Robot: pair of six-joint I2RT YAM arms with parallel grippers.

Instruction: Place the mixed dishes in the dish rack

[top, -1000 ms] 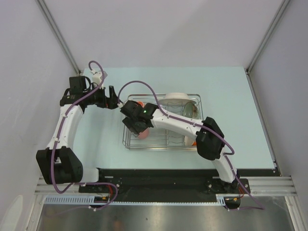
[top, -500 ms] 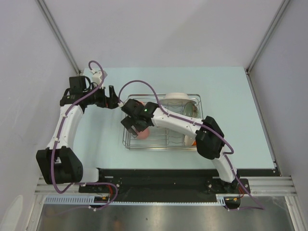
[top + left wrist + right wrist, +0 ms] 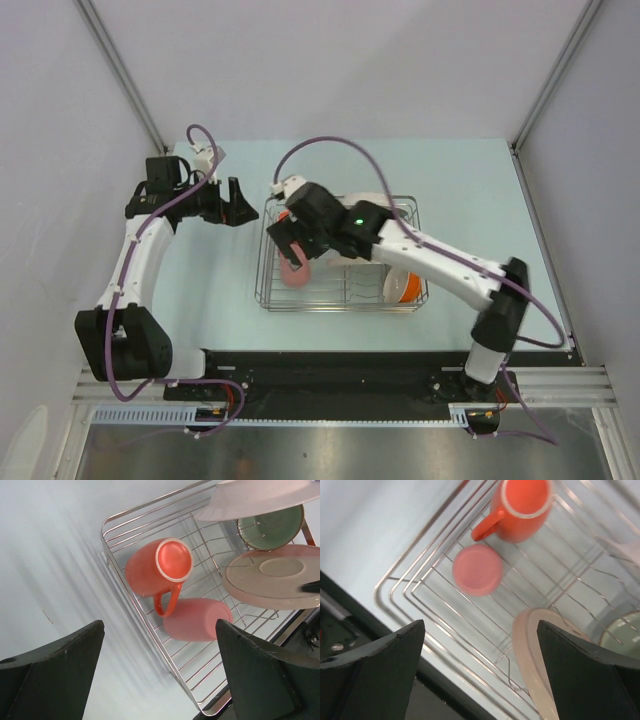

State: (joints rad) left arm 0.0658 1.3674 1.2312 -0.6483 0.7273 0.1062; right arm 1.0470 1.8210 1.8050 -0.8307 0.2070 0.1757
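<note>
Dish rack; both jaws spread, empty

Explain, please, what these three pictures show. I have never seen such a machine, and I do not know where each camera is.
This is a robot: two white arms bolted at the near edge of a table. The wide picture looks down from above. The other two come from cameras on the wrists; the dark shapes at the bottom are each arm's own fingers. On the table stands a wire dish rack. In it an orange mug stands upside down and a pink tumbler lies on its side, near a plate and a green bowl. The left gripper and the right gripper are open and hold nothing.
</note>
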